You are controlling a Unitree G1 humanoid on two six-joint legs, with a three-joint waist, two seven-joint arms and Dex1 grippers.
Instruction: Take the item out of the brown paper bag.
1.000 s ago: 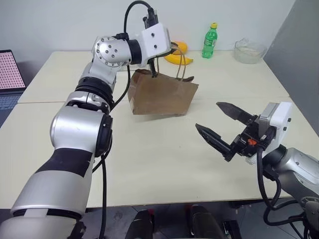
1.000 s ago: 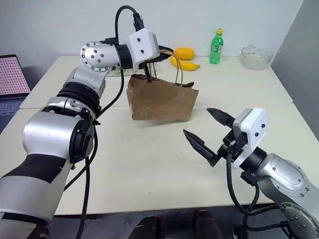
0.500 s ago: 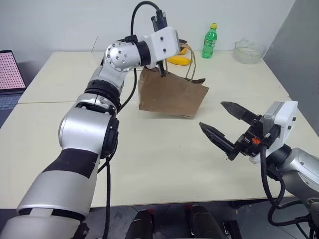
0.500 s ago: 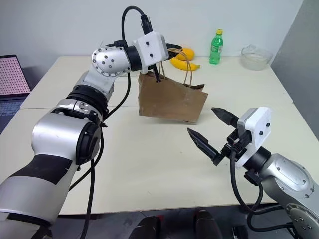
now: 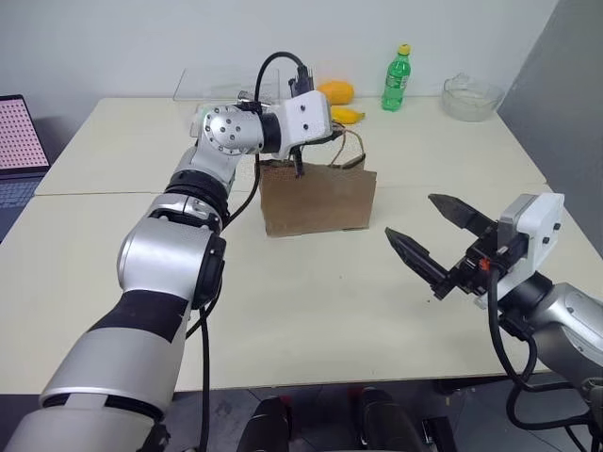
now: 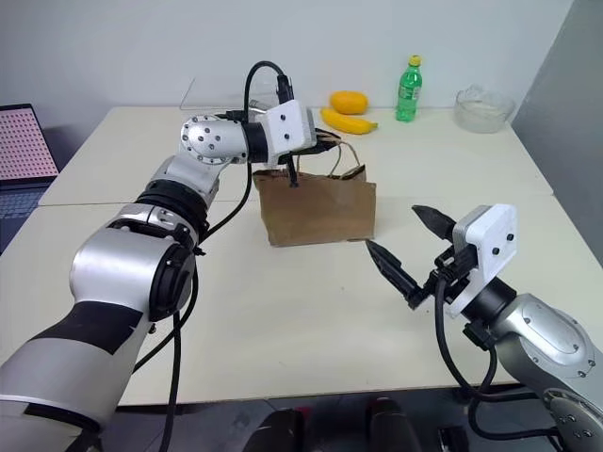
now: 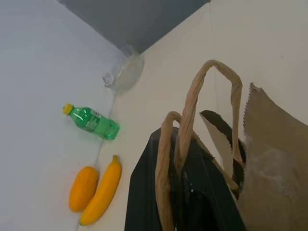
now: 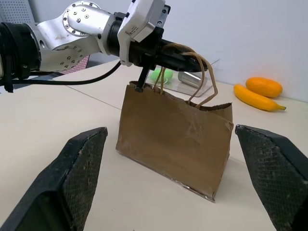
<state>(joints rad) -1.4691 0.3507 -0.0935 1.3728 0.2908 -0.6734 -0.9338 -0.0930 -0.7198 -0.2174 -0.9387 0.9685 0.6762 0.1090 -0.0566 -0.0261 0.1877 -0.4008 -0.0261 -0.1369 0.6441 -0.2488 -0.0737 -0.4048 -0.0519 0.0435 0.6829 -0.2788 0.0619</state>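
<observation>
The brown paper bag [image 5: 318,200] stands upright on the table [image 5: 283,311], near its middle. My left gripper [image 6: 327,144] is level above the bag's mouth, shut on the tan looped handles [image 7: 192,120], which run over its black fingers [image 8: 179,59]. My right gripper [image 5: 411,217] hangs open to the right of the bag and nearer to me, about a hand's width from it, nothing between its fingers. The item is hidden; the inside of the bag does not show.
At the table's far edge lie a banana [image 5: 348,115] and an orange fruit [image 5: 335,91], with a green bottle [image 5: 397,77] and a glass bowl [image 5: 470,95] to their right. A clear container with a green ball [image 8: 158,74] sits behind the bag. A laptop [image 5: 19,132] stands far left.
The bag hung tilted from my left gripper above the table and swung right; the left hand has come down and the bag now stands on the table. The right gripper has stayed open and almost still.
</observation>
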